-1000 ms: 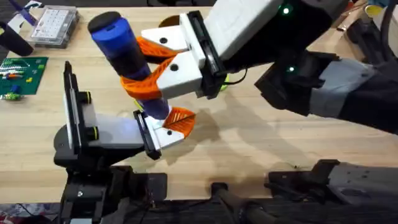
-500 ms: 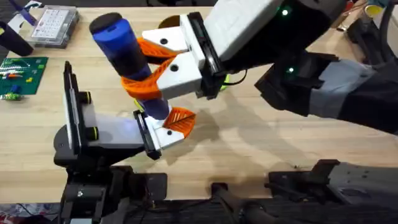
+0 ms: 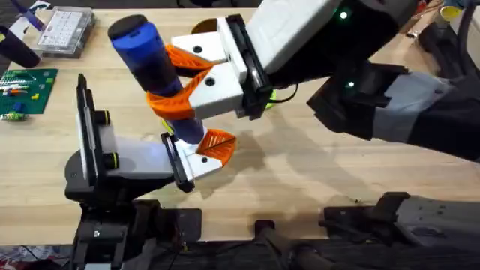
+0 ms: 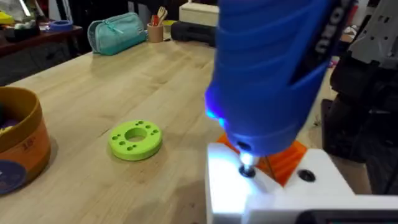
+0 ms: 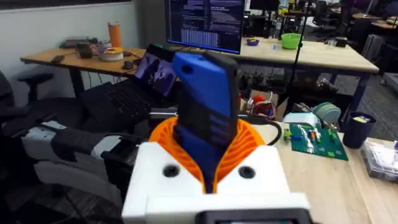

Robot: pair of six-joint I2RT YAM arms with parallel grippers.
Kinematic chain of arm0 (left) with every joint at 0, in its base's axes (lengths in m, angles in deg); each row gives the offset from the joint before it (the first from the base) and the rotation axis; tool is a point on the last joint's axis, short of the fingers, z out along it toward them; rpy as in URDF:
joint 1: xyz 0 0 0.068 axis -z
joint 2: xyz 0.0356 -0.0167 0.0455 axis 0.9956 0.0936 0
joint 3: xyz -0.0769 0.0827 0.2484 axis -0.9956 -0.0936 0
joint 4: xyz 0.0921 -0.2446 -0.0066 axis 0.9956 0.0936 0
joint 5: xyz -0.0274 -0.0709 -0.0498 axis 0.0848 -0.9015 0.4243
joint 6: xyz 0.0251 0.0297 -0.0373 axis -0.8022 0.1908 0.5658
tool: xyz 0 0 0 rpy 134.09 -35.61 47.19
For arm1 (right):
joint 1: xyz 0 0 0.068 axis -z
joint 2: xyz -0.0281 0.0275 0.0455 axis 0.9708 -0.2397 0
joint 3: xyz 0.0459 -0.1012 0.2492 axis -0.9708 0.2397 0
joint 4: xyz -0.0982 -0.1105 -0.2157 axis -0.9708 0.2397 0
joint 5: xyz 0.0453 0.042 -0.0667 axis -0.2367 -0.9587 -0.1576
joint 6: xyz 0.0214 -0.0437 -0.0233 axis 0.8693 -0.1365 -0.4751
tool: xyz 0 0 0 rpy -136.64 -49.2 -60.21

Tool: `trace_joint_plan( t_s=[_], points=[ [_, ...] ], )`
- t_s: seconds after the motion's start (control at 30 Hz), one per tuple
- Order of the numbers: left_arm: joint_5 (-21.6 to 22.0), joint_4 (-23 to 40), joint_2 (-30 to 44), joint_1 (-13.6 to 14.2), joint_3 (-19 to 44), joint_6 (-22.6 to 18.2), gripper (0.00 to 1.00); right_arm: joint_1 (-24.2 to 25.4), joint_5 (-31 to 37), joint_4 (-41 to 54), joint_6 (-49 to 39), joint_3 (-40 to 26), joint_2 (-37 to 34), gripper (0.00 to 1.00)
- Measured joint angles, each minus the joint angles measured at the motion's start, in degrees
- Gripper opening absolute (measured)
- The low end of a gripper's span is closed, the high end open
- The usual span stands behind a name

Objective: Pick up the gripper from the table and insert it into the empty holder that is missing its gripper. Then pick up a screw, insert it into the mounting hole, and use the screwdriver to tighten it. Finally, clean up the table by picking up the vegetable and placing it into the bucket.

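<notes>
Right end effector (image 3: 184,79): white fingers, orange pads pinching screwdriver (image 3: 154,67) upright, tip down on white part at holder (image 3: 120,161), near-left worktop (image 3: 300,172). Left end effector: closed. Bucket (image 4: 18,146) left of green ring (image 4: 135,138).

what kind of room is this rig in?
Likely a robotics lab or shared office: a monitor full of text, a green circuit board on the wooden table, and more desks behind.

White claw (image 3: 196,71), orange ribbed pads (image 3: 180,56)
</notes>
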Motion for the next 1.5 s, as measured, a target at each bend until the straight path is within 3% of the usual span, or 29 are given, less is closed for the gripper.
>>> trace_joint_plan(
  t_s=[0.57,0.77,0.87,1.03,1.17,1.27,1.5],
  points=[
    [0.0,0.0,0.0,0.0,0.0,0.0,0.017,0.8,0.4,-0.8,1.1,-0.5,0.0,0.045],
    [0.0,0.0,0.0,0.0,0.0,0.0,0.017,4.4,-1.2,6.9,1.7,-8.7,0.0,0.047],
    [0.0,0.0,0.0,0.0,0.0,0.0,0.017,6.3,-1.6,18.6,-0.7,-14.5,0.1,0.045],
    [0.1,0.0,0.0,0.0,0.0,0.0,0.017,9.2,0.6,48.0,-11.6,-23.5,0.1,0.047],
    [0.0,0.0,0.0,0.0,0.0,0.0,0.017,9.9,10.8,74.6,-24.5,-33.3,0.1,0.045],
    [0.1,0.0,0.0,0.0,0.0,0.0,0.017,9.9,20.0,87.0,-34.2,-39.6,0.1,0.047],
    [0.0,0.0,0.0,0.0,0.0,0.0,0.017,10.0,38.4,101.1,-47.4,-43.5,0.4,0.045]
  ],
)
